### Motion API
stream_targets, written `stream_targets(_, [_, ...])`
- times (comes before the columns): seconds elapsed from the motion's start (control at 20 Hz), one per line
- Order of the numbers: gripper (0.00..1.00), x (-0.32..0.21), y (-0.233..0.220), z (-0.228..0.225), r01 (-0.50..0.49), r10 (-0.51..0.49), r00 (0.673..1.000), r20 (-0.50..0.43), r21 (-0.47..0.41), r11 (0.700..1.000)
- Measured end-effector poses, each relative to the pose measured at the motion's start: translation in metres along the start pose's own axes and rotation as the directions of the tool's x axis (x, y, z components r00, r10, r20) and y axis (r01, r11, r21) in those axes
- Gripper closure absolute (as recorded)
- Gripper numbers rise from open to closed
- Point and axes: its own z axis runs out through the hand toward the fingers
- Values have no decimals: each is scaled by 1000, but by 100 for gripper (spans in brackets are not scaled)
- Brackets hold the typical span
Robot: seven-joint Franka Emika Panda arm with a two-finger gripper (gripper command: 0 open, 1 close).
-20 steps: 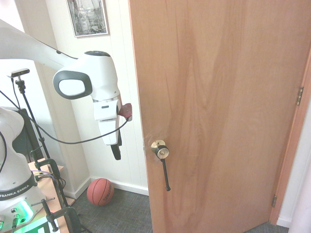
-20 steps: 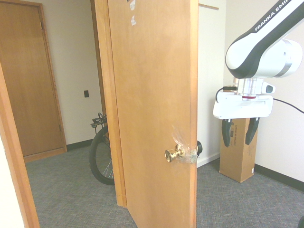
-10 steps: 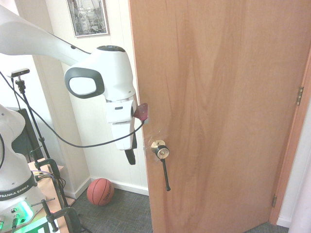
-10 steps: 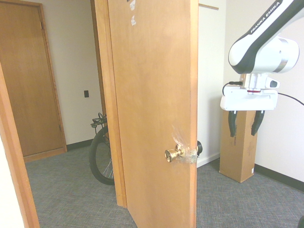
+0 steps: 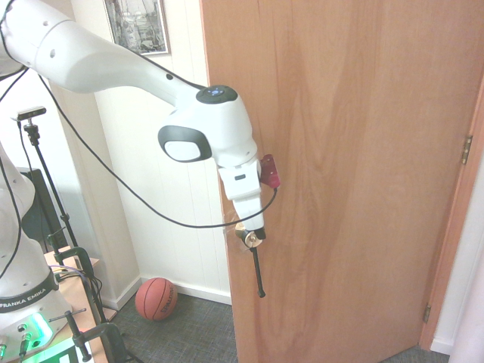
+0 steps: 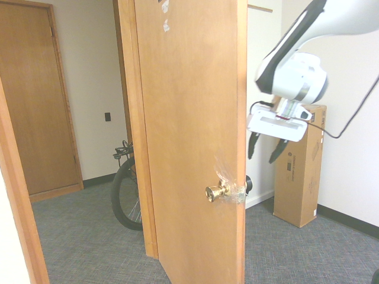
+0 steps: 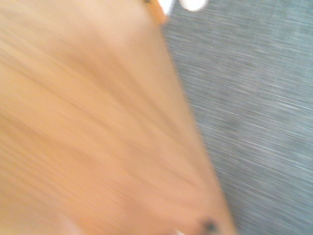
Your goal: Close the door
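Grey carpet [image 6: 89, 242] underfoot, pale walls all round, and the door [image 5: 355, 174] dominates the first exterior view: a tall light-brown wooden panel standing ajar, hinges [image 5: 466, 149] out at 3 o'clock on its frame edge. Its brass knob [image 5: 249, 237] sits near the free edge, with a thin black rod [image 5: 259, 274] hanging from it towards 6 o'clock. From the other side, the second exterior view shows a matching brass knob [image 6: 215, 190] wrapped in clear tape.

The white arm sweeps in from 10 o'clock, and the gripper [image 6: 264, 149] hangs just beside the door's free edge, pointing steeply down, its two dark fingers [image 6: 253, 145] spread wide with nothing between them. In the first exterior view its tip overlaps the knob; contact cannot be made out.

As for containers, one tall cardboard box [image 6: 299, 171] stands closed against the far wall at 3 o'clock; contents unseen. An orange basketball [image 5: 156, 298] rests on the floor at 7 o'clock, a framed picture [image 5: 137, 26] hangs at 11. A bicycle wheel [image 6: 125, 195] shows behind the door, and another closed door [image 6: 37, 100] beyond. The wrist view is blurred: wood grain and carpet.
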Motion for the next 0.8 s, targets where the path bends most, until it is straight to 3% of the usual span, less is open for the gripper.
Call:
stream_targets(0.45, [0, -107, -91, 21, 189, -193, 980, 54, 71, 979])
stream_targets(0.8, [0, -284, -189, 53, 354, -361, 930, 74, 89, 931])
